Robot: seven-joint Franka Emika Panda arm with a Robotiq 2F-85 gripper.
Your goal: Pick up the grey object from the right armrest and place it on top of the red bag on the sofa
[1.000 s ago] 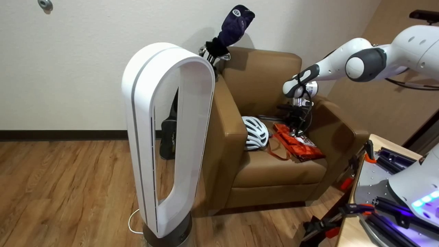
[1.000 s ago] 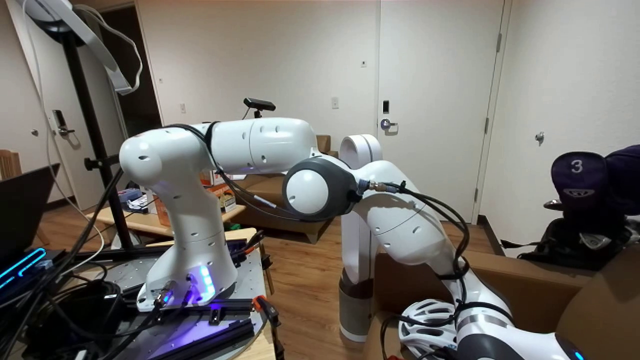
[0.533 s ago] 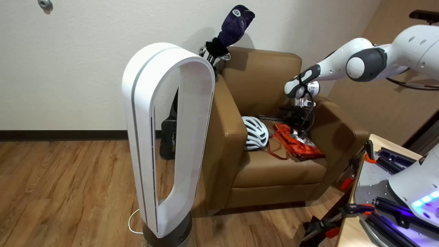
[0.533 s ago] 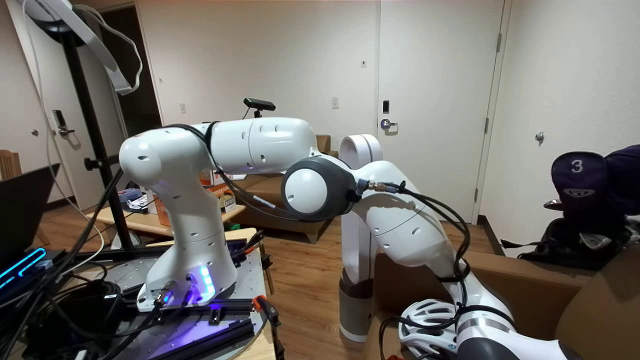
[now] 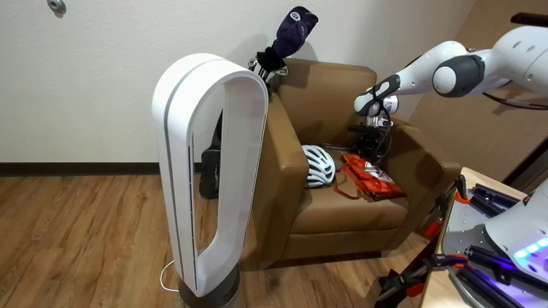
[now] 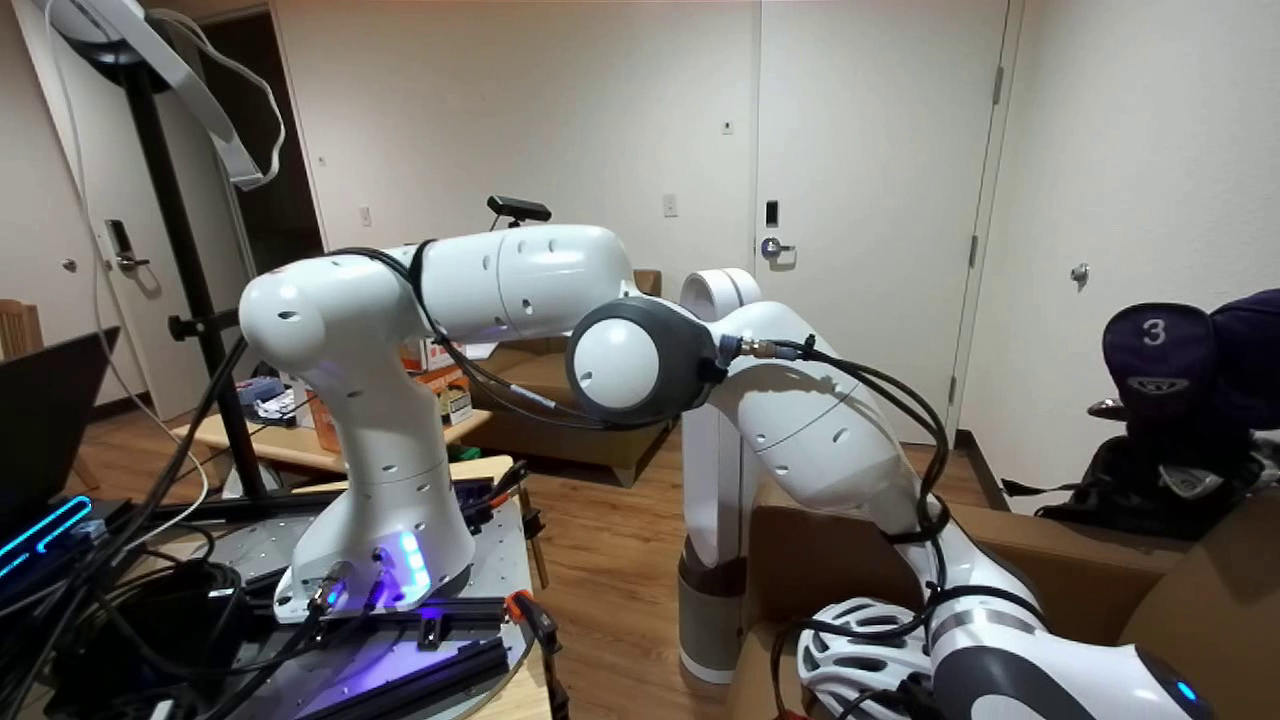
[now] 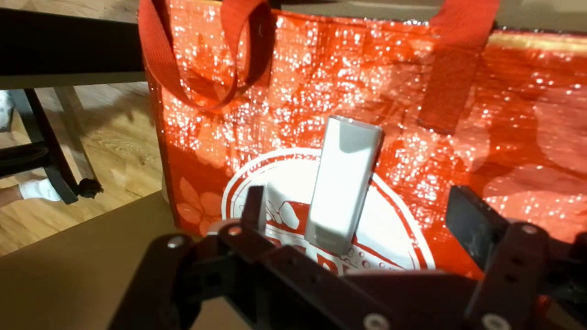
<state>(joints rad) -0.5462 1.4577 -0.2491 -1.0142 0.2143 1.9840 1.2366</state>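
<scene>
Plainly spread and empty, the jaws can probably lift clear, the grey object lying on the bag roughly crosswise to their closing line.

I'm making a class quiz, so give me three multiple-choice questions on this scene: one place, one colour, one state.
1. Where is the grey bar-shaped object?
A. On an armrest
B. On the red tote bag
C. On the floor

2. What colour is the bicycle helmet?
A. White
B. Yellow
C. Green

3. How is the gripper?
A. Shut, empty
B. Shut on the helmet
C. Open

1 B: the wrist view shows it lying over the bag's round white print.
2 A: both exterior views show it white.
3 C: its fingers stand wide apart in the wrist view.
</scene>
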